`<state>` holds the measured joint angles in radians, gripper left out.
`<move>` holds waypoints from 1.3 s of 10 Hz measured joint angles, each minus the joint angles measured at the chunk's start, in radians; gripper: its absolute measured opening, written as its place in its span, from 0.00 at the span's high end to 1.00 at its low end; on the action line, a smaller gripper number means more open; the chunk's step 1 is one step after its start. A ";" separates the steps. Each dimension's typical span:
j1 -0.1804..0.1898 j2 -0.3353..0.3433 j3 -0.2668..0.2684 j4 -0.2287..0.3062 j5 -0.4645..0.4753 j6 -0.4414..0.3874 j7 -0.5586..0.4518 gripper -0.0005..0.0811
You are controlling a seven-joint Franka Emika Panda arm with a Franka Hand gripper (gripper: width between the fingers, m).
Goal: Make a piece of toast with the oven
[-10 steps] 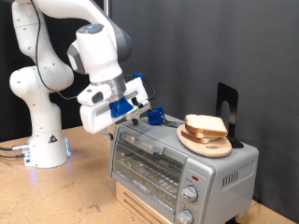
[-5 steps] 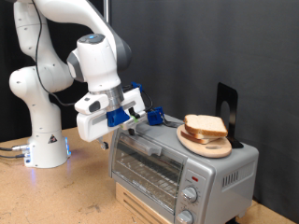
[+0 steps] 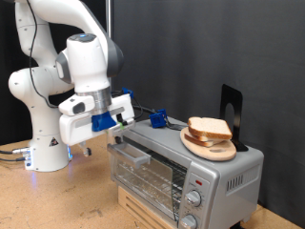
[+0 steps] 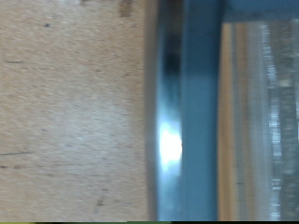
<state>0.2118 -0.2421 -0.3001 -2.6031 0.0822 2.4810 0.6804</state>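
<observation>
From where I stand, the white arm rises at the far left, and its gripper (image 3: 116,129) hangs low beside the top left corner of the oven (image 3: 181,172), right at the upper edge of the glass door (image 3: 145,170). The door looks tipped a little outward at its top, so the oven seems partly opened, though I judge that from the slant alone. The fingers show below the white hand, and they stand wide apart; nothing shows between them. The wrist view gives only a blurred metal edge (image 4: 187,112) running lengthways through the picture, with wooden table (image 4: 75,112) on one side, which fits the hand being close against the door's rim.

The door's long edge runs left to right across the oven front, and the gripper sits at its left end.

Further right, on the oven's roof, a round wooden plate (image 3: 225,152) carries the slices of bread (image 3: 210,127), well apart from the gripper. I count one arm, one oven, one plate, and what looks like two slices stacked.
</observation>
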 joint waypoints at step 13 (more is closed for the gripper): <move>-0.109 0.382 -0.057 0.161 0.008 0.191 0.010 0.00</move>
<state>0.1027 0.1396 -0.3571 -2.4417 0.0905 2.6724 0.6909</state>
